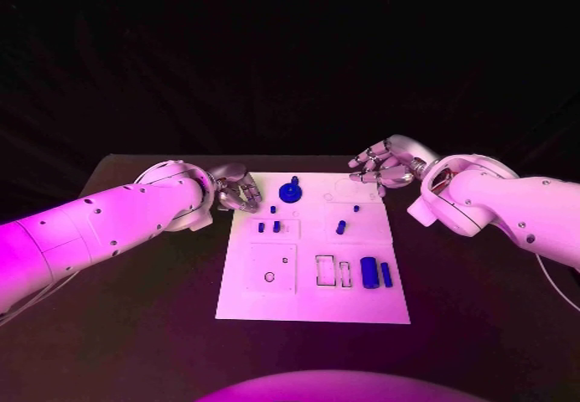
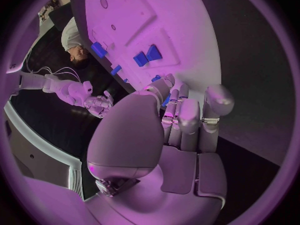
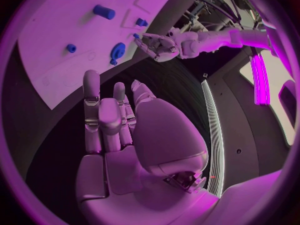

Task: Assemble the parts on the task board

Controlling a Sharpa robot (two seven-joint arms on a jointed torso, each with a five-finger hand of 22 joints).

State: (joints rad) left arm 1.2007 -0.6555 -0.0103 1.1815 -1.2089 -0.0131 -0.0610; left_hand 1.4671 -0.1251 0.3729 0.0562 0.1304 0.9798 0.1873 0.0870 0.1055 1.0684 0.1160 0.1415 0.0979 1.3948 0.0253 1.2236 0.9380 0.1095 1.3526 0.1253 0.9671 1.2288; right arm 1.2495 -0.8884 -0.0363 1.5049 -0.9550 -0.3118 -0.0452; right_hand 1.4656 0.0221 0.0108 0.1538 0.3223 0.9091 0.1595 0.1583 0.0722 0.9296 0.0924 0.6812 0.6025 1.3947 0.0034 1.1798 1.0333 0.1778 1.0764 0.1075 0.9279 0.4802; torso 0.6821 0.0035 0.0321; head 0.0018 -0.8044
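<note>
A: Board first. Where does it lie?

B: The task board (image 1: 312,295), a white plate, lies in the middle of the black table (image 1: 484,318), its long side running away from the robot.

A: And the parts?

B: A round blue gear-like part (image 1: 290,193) stands near the far edge of the board. Small blue pegs (image 1: 268,226) stand in a pair towards the left of the middle, and another small blue piece (image 1: 341,226) sits just behind them. Two upright blue blocks (image 1: 376,274) stand side by side at the right of the near half, next to empty rectangular slots (image 1: 333,270).

A: Left hand?

B: The left hand (image 1: 237,192) is at the far left corner of the board, near the gear-like part. In the left wrist view its fingers (image 2: 187,120) lie bent and close together, pointing at the board's edge, with nothing between them. Whether they touch the board, I cannot tell.

A: Right hand?

B: The right hand (image 1: 387,166) is at the far right corner of the board, fingers (image 3: 103,117) loosely extended side by side, holding nothing. It is apart from every blue part.
</note>
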